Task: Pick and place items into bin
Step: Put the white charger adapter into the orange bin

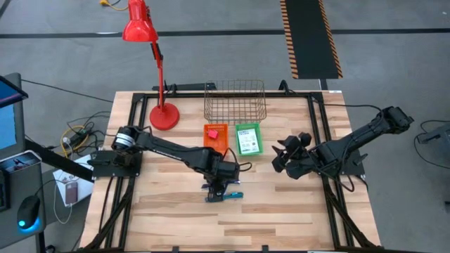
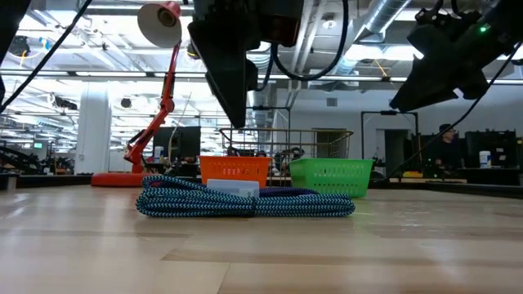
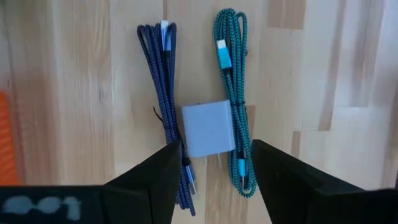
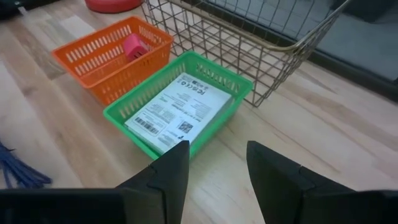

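Observation:
On the wood table lie two bundled braided cords side by side, a dark purple-blue one [image 3: 163, 106] and a teal one [image 3: 233, 93], with a small grey-blue square block [image 3: 208, 129] between them. The low view shows them as a flat pile [image 2: 245, 200]. My left gripper [image 3: 214, 180] hangs open above the pile, pointing down and clear of it, its fingers astride the block. My right gripper [image 4: 217, 168] hovers open over bare table, right of the green basket [image 4: 180, 106], which holds a white printed card [image 4: 174, 112]. A red-pink piece [image 4: 134, 46] lies in the orange basket [image 4: 106, 59].
A wire basket [image 1: 235, 102] stands at the far side behind the orange basket [image 1: 215, 135] and the green basket [image 1: 247, 139]. A red desk lamp [image 1: 151, 70] stands at the far left. Black frame rails run along the table's left and right sides.

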